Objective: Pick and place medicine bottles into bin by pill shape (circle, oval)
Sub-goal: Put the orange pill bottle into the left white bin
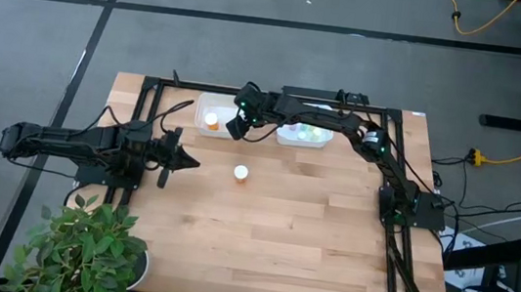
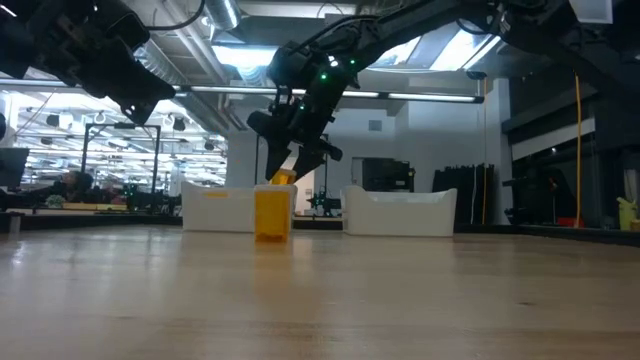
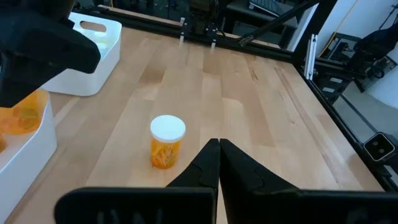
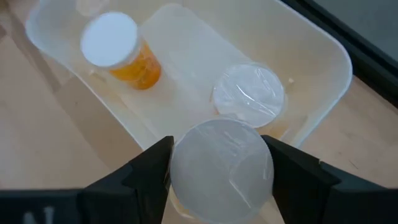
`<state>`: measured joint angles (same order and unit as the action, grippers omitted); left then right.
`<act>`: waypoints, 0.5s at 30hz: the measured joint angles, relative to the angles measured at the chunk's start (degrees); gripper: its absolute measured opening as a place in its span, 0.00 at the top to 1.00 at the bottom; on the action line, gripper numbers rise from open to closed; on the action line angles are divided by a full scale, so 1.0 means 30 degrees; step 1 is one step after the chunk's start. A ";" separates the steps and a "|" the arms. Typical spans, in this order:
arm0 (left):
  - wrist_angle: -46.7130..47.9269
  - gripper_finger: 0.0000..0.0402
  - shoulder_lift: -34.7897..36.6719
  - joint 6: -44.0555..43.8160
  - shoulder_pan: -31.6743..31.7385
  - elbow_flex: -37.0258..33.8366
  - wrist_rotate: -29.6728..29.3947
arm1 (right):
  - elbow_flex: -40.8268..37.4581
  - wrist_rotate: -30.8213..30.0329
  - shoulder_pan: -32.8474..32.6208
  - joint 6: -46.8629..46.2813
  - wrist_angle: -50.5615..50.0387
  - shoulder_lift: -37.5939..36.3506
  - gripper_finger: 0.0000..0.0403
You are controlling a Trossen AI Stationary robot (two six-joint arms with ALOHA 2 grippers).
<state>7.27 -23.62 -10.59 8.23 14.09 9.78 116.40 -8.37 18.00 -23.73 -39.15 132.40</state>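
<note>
Orange bottle [image 1: 240,172] w/ white cap, upright mid-table, prob. pills inside

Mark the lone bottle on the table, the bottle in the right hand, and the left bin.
lone bottle [image 3: 167,128], left wrist view, white cap.
held bottle [image 4: 221,158], right wrist view, cap top between the fingers.
left bin [image 1: 198,120], high view, left wall.

Held bottle [image 4: 221,163]: body hidden under its own cap, pill shape unreadable. Left bin [image 4: 186,81] cut off by frame edges in right wrist view. Low view: bin contents hidden behind walls. Pills in lone bottle [image 3: 166,142] too blurred to tell shape.
</note>
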 joint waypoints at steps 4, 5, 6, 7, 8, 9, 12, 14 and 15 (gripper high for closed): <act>-0.0043 1.00 0.0000 -0.0004 0.0001 0.0000 -0.0007 | 0.0000 -0.0062 0.0000 0.0029 0.0109 0.0146 0.41; -0.0070 1.00 0.0004 -0.0043 -0.0003 0.0000 -0.0002 | 0.0000 -0.0062 0.0000 0.0035 0.0148 0.0146 0.41; -0.0066 1.00 0.0000 -0.0143 -0.0007 0.0000 0.0001 | 0.0000 -0.0062 0.0000 0.0049 0.0200 0.0146 0.41; -0.0066 1.00 0.0000 -0.0282 0.0001 0.0000 -0.0007 | 0.0000 -0.0062 0.0000 0.0051 0.0235 0.0146 0.41; -0.0066 1.00 0.0001 -0.0328 -0.0001 0.0000 -0.0007 | 0.0000 -0.0062 0.0000 0.0055 0.0221 0.0146 0.41; -0.0066 1.00 0.0004 -0.0357 -0.0003 0.0000 0.0001 | 0.0000 -0.0062 0.0000 0.0066 0.0218 0.0146 0.41; -0.0073 1.00 0.0000 -0.0350 -0.0006 0.0000 -0.0007 | 0.0000 -0.0051 -0.0015 0.0469 0.0454 0.0146 0.41; -0.0066 1.00 0.0000 -0.0350 -0.0001 0.0000 -0.0004 | 0.0000 0.0283 -0.0015 0.1064 0.0648 0.0146 0.41; -0.0066 1.00 0.0000 -0.0350 0.0001 0.0000 -0.0007 | 0.0000 0.0329 -0.0016 0.1349 0.0639 0.0146 0.41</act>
<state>7.07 -23.62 -11.64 8.23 14.09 9.76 116.40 -7.38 17.95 -19.68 -37.24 132.84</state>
